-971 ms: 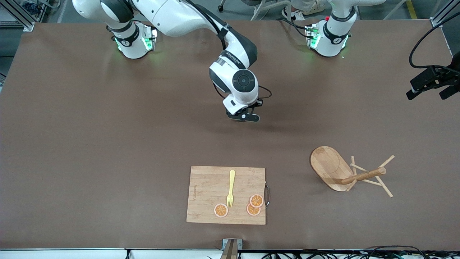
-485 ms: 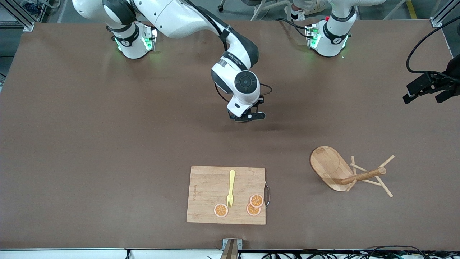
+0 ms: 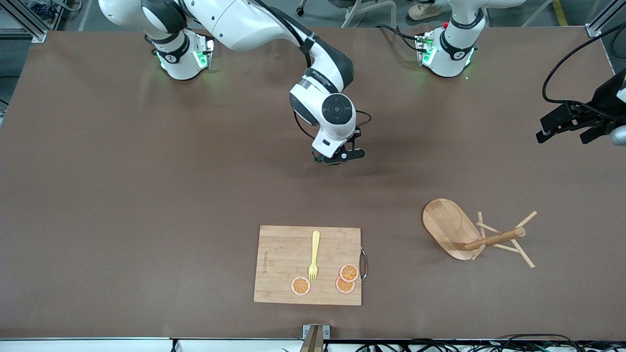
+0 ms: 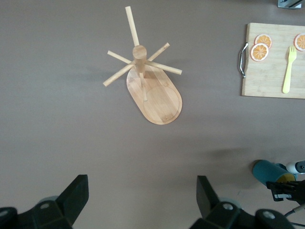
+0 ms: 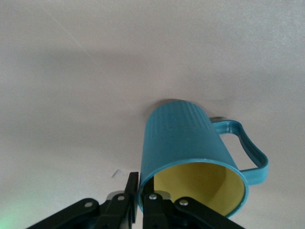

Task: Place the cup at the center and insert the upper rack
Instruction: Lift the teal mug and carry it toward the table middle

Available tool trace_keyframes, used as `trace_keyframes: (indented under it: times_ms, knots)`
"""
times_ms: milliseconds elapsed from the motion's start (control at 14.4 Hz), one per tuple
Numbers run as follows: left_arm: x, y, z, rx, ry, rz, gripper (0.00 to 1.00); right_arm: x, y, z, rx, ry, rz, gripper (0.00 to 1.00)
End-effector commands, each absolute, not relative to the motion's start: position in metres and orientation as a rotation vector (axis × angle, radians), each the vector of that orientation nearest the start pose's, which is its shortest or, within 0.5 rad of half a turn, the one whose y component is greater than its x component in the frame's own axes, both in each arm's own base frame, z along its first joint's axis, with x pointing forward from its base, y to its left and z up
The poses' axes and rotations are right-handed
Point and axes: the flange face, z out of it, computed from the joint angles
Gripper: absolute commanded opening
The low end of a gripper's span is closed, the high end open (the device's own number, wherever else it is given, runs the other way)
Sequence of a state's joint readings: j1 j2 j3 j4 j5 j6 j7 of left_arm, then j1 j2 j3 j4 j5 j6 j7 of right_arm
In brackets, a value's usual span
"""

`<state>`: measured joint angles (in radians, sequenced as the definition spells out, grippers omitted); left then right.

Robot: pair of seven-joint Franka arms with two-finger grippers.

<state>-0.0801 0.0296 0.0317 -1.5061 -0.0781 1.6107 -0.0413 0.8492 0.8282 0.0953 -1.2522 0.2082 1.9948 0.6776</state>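
Teal outside and yellow inside, the cup (image 5: 190,157) stands on the table (image 3: 122,195) near its middle, under the right gripper (image 3: 339,157). The fingers of this gripper pinch the rim of the cup, one inside and one outside. The grip looks tight, though it may be just starting to loosen. The cup seems to rest with its bottom on the table, so the placing step is probably near its end. To do it well, the right gripper should spread its fingers fully and then rise straight up, so that the rim is not dragged and the cup does not tip.

The left gripper (image 4: 138,200) hangs with its fingers wide apart over the left arm's end of the table and holds nothing. The upper rack (image 3: 472,233) stands upright, nearer to the front camera than the cup, toward the left arm's end.

The cup is empty. The cutting board (image 3: 279,264) carries a yellow fork (image 3: 314,256) and three orange slices (image 3: 345,278).
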Motion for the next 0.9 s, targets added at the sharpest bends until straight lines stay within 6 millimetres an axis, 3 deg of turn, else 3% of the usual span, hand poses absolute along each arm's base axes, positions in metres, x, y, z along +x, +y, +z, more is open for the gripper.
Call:
trace_keyframes:
  times_ms: [0,277,555,763,832]
  knots:
    - [0.568,-0.054,0.635,-3.233,0.059,-0.083,1.0,0.433,0.613,0.257,-2.979,-0.252,0.329,1.0]
    - [0.573,-0.062,0.632,-3.282,0.067,-0.084,1.0,0.436,0.613,0.263,-2.976,-0.243,0.303,1.0]
    - [0.573,-0.067,0.635,-3.296,0.064,-0.116,1.0,0.44,0.604,0.291,-2.99,-0.245,0.339,1.0]
    - [0.573,-0.072,0.637,-3.297,0.068,-0.122,1.0,0.474,0.569,0.355,-3.008,-0.193,0.386,1.0]
    - [0.573,-0.072,0.636,-3.291,0.023,-0.117,1.0,0.497,0.541,0.381,-3.014,-0.145,0.396,1.0]
